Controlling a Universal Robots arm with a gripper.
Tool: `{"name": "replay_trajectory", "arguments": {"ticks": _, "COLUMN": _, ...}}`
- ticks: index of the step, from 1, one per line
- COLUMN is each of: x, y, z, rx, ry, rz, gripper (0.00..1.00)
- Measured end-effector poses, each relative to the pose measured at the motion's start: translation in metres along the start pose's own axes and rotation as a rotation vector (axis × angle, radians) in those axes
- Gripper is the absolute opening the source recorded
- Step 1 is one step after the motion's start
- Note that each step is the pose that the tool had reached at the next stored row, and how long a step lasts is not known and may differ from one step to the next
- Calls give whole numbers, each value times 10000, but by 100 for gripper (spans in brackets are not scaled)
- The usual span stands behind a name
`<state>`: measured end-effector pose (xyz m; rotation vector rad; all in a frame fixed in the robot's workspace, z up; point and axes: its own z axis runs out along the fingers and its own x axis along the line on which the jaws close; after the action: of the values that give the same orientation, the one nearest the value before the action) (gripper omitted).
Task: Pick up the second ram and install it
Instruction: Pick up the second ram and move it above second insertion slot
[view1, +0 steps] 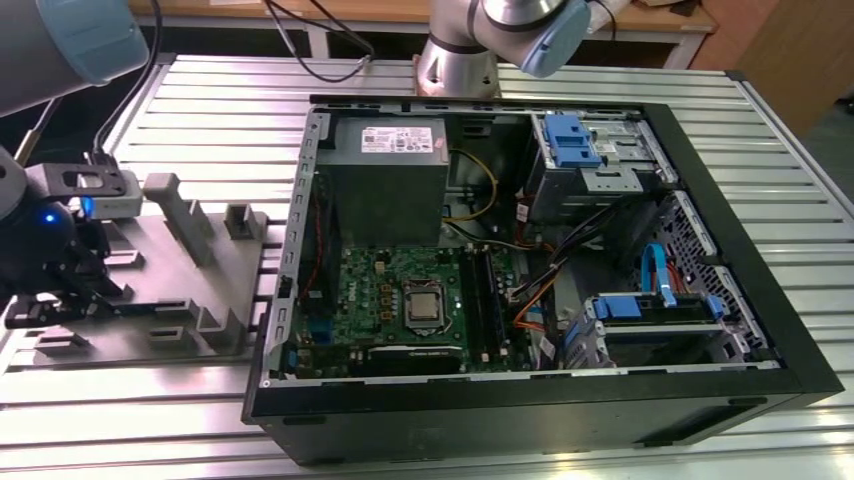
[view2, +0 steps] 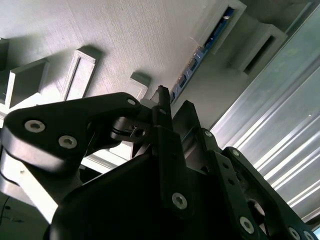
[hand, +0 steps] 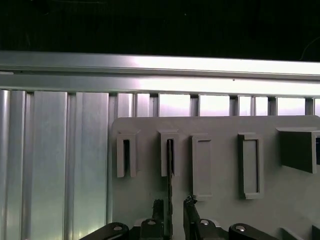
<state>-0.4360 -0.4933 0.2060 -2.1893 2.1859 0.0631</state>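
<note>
The second ram (hand: 170, 175) is a thin dark stick standing on edge in a slot of the grey fixture tray (hand: 225, 210). In the second wrist view the ram (view2: 200, 57) shows as a dark strip with bluish chips, running toward the fingertips. My gripper (hand: 173, 202) straddles the near end of the stick. One finger (hand: 159, 207) sits close beside the stick, and a small gap shows between it and the other finger (hand: 189, 204). The jaws look open around it. In the exterior view the gripper (view1: 60, 300) hangs low over the tray (view1: 200, 270) at the exterior view's left.
An open black computer case (view1: 747, 300) lies to the exterior view's right of the tray, with a green motherboard (view1: 380, 290), black slot rails (view1: 483, 300), a power supply (view1: 387, 150) and blue drive latches (view1: 567, 140). Raised posts (view1: 180, 215) stand on the tray. A ribbed aluminium table (view1: 214, 110) lies underneath.
</note>
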Motion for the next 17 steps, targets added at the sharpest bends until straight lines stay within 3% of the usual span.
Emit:
{"name": "replay_trajectory", "arguments": {"ticks": 10, "x": 3, "y": 11, "z": 68, "rx": 3, "ry": -25, "rz": 0, "gripper": 27}}
{"name": "replay_trajectory", "arguments": {"ticks": 11, "x": 3, "y": 11, "z": 69, "rx": 3, "ry": -36, "rz": 1, "gripper": 27}}
{"name": "replay_trajectory", "arguments": {"ticks": 13, "x": 3, "y": 11, "z": 70, "rx": 6, "ry": -131, "rz": 1, "gripper": 27}}
{"name": "replay_trajectory", "arguments": {"ticks": 17, "x": 4, "y": 10, "z": 70, "rx": 7, "ry": -137, "rz": 0, "gripper": 27}}
